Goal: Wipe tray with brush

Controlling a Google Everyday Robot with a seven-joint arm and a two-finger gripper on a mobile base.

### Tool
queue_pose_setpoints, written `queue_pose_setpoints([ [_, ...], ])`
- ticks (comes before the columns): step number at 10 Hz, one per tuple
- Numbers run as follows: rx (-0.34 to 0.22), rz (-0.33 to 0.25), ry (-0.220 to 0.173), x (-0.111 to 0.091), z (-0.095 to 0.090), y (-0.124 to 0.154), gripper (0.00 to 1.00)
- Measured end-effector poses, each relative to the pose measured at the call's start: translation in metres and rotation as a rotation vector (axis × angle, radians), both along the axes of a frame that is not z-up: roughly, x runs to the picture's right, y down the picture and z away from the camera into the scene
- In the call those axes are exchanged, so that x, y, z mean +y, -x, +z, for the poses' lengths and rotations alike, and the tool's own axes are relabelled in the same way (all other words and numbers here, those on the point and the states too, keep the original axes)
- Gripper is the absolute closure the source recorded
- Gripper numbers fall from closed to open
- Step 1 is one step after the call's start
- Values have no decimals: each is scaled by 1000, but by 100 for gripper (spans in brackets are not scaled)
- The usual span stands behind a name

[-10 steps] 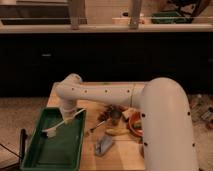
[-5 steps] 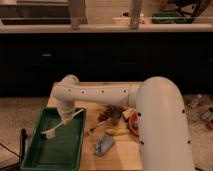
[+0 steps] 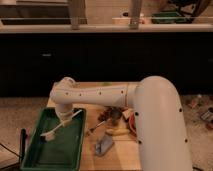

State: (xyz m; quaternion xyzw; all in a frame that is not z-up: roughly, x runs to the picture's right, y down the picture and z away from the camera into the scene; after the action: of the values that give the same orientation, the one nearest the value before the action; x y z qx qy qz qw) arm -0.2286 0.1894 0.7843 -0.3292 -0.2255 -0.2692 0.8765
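Note:
The green tray (image 3: 35,159) lies at the left end of the wooden table. The brush (image 3: 56,129) has a thin white handle and slants over the tray, with its head low at the left, on or just above the tray floor. My gripper (image 3: 65,118) hangs from the white arm's wrist over the tray's far half and is shut on the brush's handle about midway along the brush. The white arm (image 3: 100,94) reaches in from the right, and its big forearm hides the table's right side.
On the wooden table (image 3: 117,159) right of the tray lie a grey metal utensil (image 3: 103,146), a fork-like piece (image 3: 95,129), food scraps and a reddish bowl (image 3: 132,125). A black upright object (image 3: 22,141) stands at the tray's left edge. Dark cabinets run behind.
The arm's wrist and elbow have shifted a little to the left, and the brush's head has moved slightly left and nearer across the tray.

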Motion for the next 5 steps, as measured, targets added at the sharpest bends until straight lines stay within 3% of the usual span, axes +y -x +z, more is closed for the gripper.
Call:
queue_pose_setpoints([
  [5,-51,-45,-11,13,-4,22,100],
])
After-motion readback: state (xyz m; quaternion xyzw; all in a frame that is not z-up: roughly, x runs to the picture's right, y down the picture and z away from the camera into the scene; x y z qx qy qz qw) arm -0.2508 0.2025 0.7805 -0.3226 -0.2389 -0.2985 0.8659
